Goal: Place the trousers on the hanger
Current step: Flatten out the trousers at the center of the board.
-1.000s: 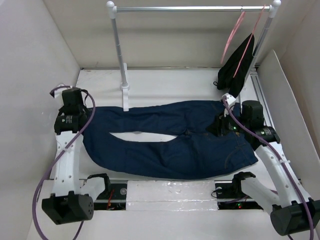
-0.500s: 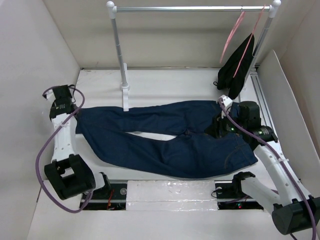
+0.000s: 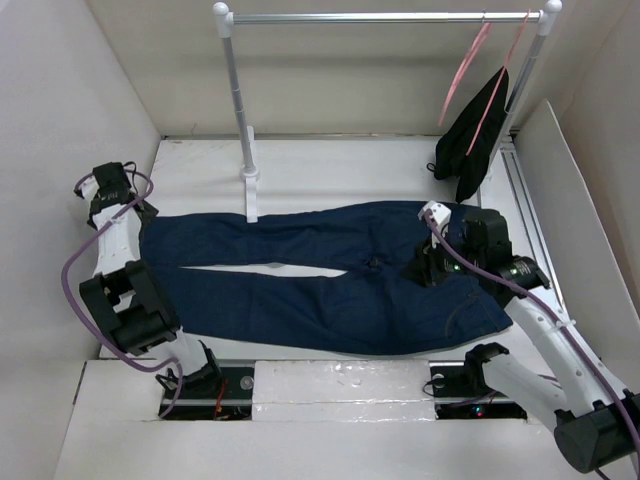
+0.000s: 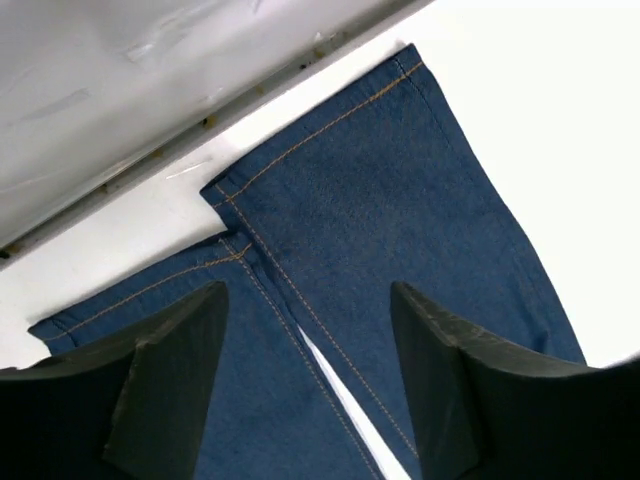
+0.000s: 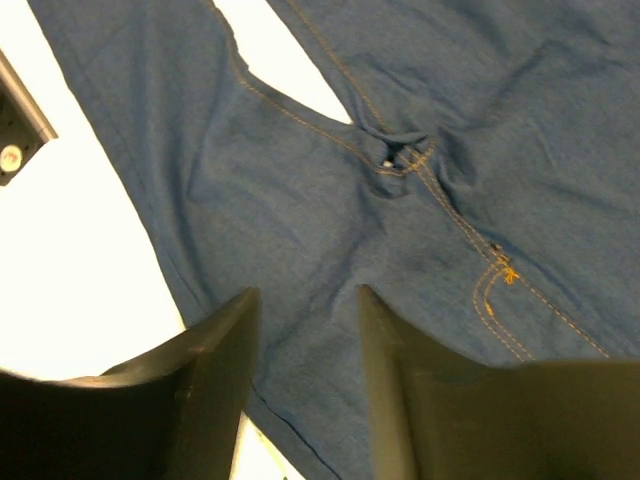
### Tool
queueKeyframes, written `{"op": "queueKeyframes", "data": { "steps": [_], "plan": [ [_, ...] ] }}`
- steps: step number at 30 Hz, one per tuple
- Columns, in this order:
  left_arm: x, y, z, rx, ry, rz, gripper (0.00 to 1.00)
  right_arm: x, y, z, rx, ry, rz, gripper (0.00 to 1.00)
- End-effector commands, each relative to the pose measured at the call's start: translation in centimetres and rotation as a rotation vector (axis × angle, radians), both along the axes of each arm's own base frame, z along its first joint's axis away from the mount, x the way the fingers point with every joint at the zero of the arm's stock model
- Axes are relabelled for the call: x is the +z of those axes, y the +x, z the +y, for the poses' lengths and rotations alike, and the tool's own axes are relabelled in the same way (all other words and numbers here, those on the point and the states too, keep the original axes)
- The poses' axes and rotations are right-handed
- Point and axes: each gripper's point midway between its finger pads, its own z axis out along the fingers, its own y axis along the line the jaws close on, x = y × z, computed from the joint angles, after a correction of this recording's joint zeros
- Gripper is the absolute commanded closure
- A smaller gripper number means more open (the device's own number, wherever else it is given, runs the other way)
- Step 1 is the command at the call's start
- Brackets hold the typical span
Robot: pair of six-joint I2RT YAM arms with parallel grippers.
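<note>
The trousers (image 3: pixel 330 300) lie flat on the white table, legs stretched to the left and waist to the right. My left gripper (image 3: pixel 110 198) hovers open over the two leg cuffs (image 4: pixel 330 180) at the table's left edge, with denim showing beneath the wide gap (image 4: pixel 305 300). My right gripper (image 3: pixel 428 268) is over the seat, just right of the crotch seam (image 5: pixel 400 160). Its fingers (image 5: pixel 225 340) stand apart above wrinkled denim, open (image 5: pixel 305 295). The hanger (image 3: pixel 463 72), thin and pale pink, hangs bare on the rail at the back right.
A metal rail (image 3: pixel 380 17) spans the back on two posts; the left post's (image 3: pixel 240 110) foot stands by the upper trouser leg. A second pink hanger with a black garment (image 3: pixel 470 140) hangs beside the right post. White walls close in on both sides.
My left gripper swung left and back, drew the legs out straight, then opened and let go of the cuffs. My right gripper shifted slightly left over the seat, its jaws narrower.
</note>
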Motion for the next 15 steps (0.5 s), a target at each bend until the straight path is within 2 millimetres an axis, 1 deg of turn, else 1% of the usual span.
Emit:
{"op": "queueKeyframes", "data": {
  "steps": [1,2,3,4,5,6,7,8,9,10,11,12,13,14,15],
  "plan": [
    [1.0,-1.9,-0.1,0.062,0.014,-0.023,0.40,0.8,-0.8,0.3,0.041,-0.005,-0.065,0.54],
    [0.5,-2.7,0.0,0.083,0.008,-0.014,0.46,0.7,-1.2,0.5,0.055,-0.007,-0.067,0.70],
    [-0.9,-4.3,-0.9,0.108,-0.022,0.011,0.49,0.5,-1.5,0.6,0.066,-0.010,-0.066,0.77],
    [-1.5,-5.5,-0.7,0.141,-0.041,0.018,0.51,0.5,-1.7,0.5,0.067,-0.014,-0.074,0.84],
    [-2.3,-6.6,-0.8,0.167,-0.065,0.027,0.57,0.2,-1.9,0.4,0.071,-0.018,-0.068,0.99],
    [-3.8,-8.5,-1.7,0.188,-0.109,0.049,0.59,0.0,-2.3,0.6,0.087,-0.020,-0.062,1.00],
    [-4.5,-9.6,-1.8,0.224,-0.141,0.052,0.61,0.0,-2.5,0.5,0.091,-0.020,-0.068,1.00],
    [-4.9,-11.2,-0.8,0.293,-0.165,0.044,0.61,0.1,-2.6,0.5,0.092,-0.020,-0.072,1.00],
    [-5.7,-13.2,-1.2,0.333,-0.187,0.064,0.61,0.1,-2.7,0.5,0.092,-0.020,-0.075,1.00],
    [-5.9,-14.3,-0.9,0.393,-0.193,0.060,0.61,0.2,-2.8,0.6,0.100,-0.018,-0.081,0.97],
    [-5.8,-15.9,-0.3,0.451,-0.217,0.015,0.60,0.6,-2.8,0.6,0.097,-0.014,-0.100,0.85],
    [-5.8,-15.9,-0.3,0.451,-0.218,0.014,0.60,0.6,-2.8,0.6,0.097,-0.014,-0.100,0.85],
    [-5.7,-16.0,-0.2,0.463,-0.210,0.005,0.58,0.7,-2.7,0.5,0.096,-0.015,-0.108,0.81],
    [-5.6,-16.4,0.0,0.485,-0.194,0.017,0.58,0.7,-2.9,0.7,0.106,-0.017,-0.109,0.79],
    [-5.7,-16.4,0.0,0.484,-0.198,0.024,0.58,0.9,-2.8,0.7,0.110,-0.018,-0.116,0.77]
  ]
}}
